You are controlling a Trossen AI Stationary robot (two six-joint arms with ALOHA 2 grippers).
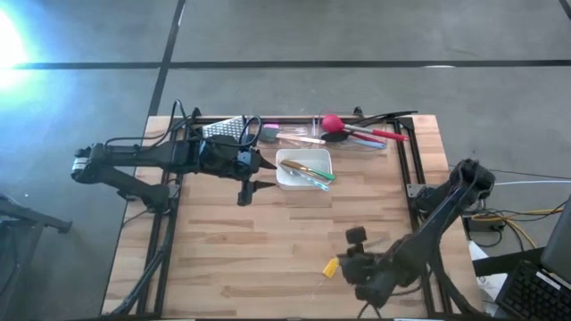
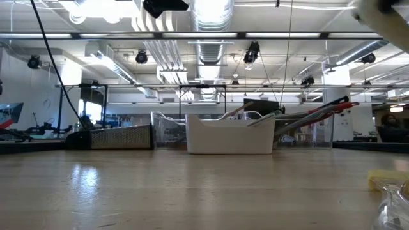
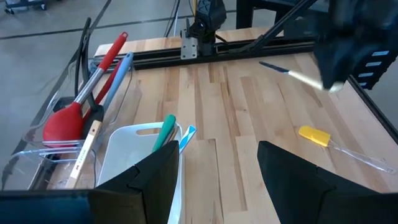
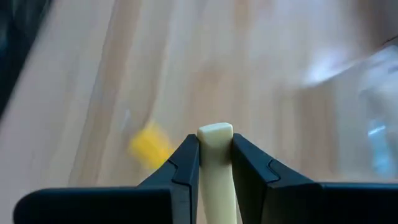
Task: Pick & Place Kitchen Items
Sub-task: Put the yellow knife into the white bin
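High view: the counter (image 1: pixel 268 250) carries a white tray (image 1: pixel 290 178) already stocked with utensils. The left hand (image 1: pixel 252 174) waits beside it, fingers spread and empty. The right hand (image 4: pixel 215 163) near the front edge pinches a cream handle (image 4: pixel 215 146), apparently for transfer; a yellow piece (image 1: pixel 331 267) lies just beside.

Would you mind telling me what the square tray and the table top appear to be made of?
The square tray looks like glossy white plastic, judging by its smooth, thin, rounded rim. The table top looks like wood with a light satin finish: pale jointed planks with visible grain.
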